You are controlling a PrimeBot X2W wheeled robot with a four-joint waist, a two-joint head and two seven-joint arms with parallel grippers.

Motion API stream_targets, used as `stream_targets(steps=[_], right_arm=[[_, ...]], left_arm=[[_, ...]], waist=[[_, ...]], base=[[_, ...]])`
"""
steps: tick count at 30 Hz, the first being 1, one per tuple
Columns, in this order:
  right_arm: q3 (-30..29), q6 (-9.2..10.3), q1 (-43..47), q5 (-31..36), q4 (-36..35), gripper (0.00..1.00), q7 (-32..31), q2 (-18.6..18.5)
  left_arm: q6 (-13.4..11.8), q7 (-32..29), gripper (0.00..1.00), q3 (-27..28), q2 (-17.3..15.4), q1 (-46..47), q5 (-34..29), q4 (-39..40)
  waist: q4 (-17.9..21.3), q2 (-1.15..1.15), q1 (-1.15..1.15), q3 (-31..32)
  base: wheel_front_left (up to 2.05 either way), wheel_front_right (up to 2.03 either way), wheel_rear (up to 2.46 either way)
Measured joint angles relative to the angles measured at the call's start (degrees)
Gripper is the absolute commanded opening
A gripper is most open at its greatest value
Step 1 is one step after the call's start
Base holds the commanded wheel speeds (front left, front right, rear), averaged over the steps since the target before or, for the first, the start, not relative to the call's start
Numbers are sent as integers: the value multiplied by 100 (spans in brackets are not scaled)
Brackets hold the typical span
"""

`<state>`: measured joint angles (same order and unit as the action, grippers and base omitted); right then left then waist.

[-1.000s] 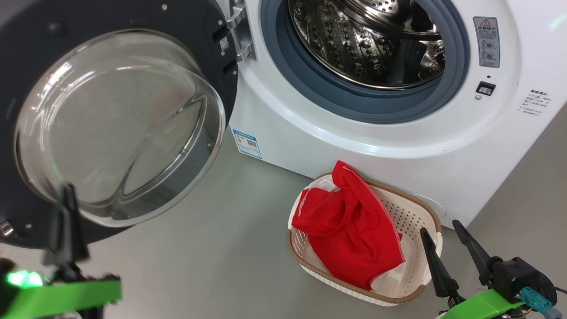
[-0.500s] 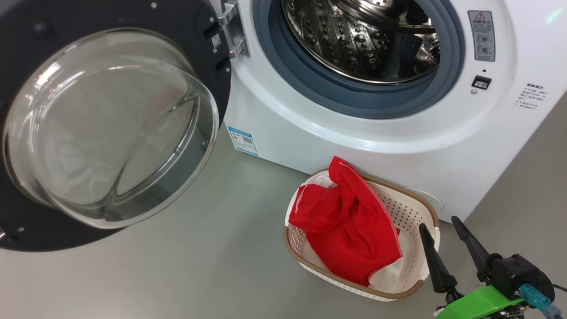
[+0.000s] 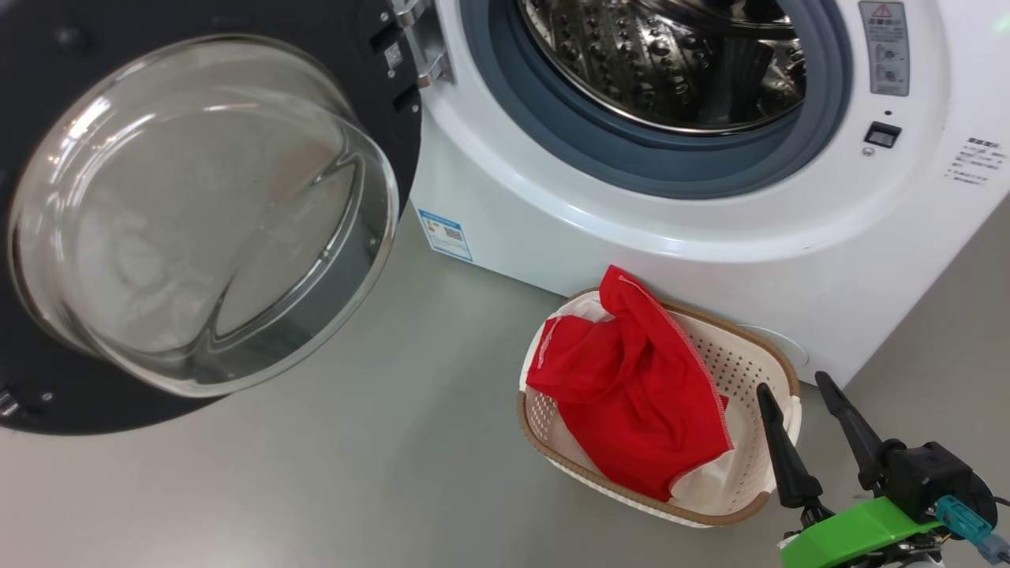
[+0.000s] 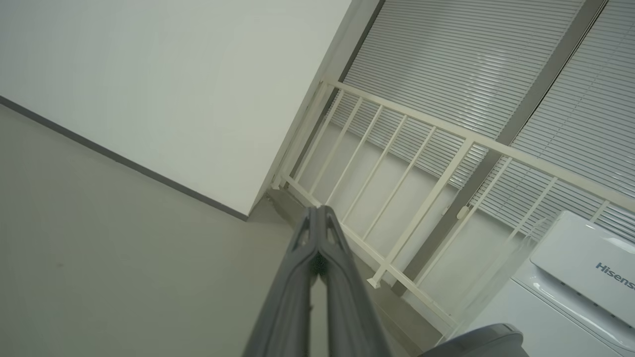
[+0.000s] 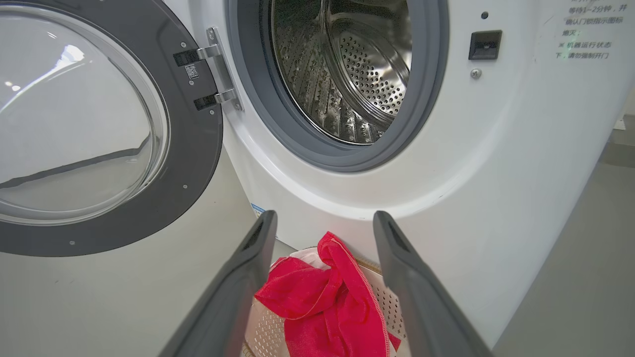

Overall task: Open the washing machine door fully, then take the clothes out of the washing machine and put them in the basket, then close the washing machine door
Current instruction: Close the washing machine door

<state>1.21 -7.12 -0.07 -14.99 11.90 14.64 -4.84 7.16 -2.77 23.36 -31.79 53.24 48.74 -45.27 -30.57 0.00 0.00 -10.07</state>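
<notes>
The washing machine [image 3: 631, 237] [image 5: 496, 173] stands with its door [image 3: 197, 213] [image 5: 94, 124] swung wide open to the left, glass bowl bulging out. No cloth shows in the visible part of the steel drum [image 3: 671, 55] [image 5: 342, 69]. The red clothes [image 3: 631, 386] [image 5: 322, 302] lie heaped in the cream basket [image 3: 742, 371] [image 5: 268, 332] on the floor against the machine's front. My right gripper [image 3: 793, 383] [image 5: 322, 218] hangs open and empty just right of the basket. In the left wrist view my left gripper [image 4: 317, 210] is shut on nothing, pointing at a far wall and railing.
Grey floor [image 3: 355, 473] spreads before the machine and under the door. A white railing [image 4: 397, 158] and window blinds [image 4: 471, 59] stand beyond the left gripper, with the machine's white top [image 4: 585, 267] at the lower right.
The left gripper, low at the left in front of the door a second ago, has left the head view. The head camera shifted a little. The right gripper, basket and clothes stay put.
</notes>
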Motion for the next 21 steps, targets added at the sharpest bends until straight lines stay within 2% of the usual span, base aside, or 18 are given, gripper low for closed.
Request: stream_targets(steps=[5, 10, 21], right_arm=[[-18, 0, -34, 47, 2, 100, -1, 21], [-12, 0, -47, 47, 5, 100, 0, 46], [-9, 0, -47, 47, 5, 100, 0, 91]], left_arm=[[0, -1321, 0, -439, -145, 564, 142, -925], [0, -2527, 0, -895, -285, 789, 175, -1322], [0, -3942, 0, -1449, -391, 769, 619, -1089]], waist=[[-85, 0, 0, -67], [-98, 0, 0, -81], [-32, 0, 0, -75]], base=[[0, 0, 0], [0, 0, 0], [0, 0, 0]])
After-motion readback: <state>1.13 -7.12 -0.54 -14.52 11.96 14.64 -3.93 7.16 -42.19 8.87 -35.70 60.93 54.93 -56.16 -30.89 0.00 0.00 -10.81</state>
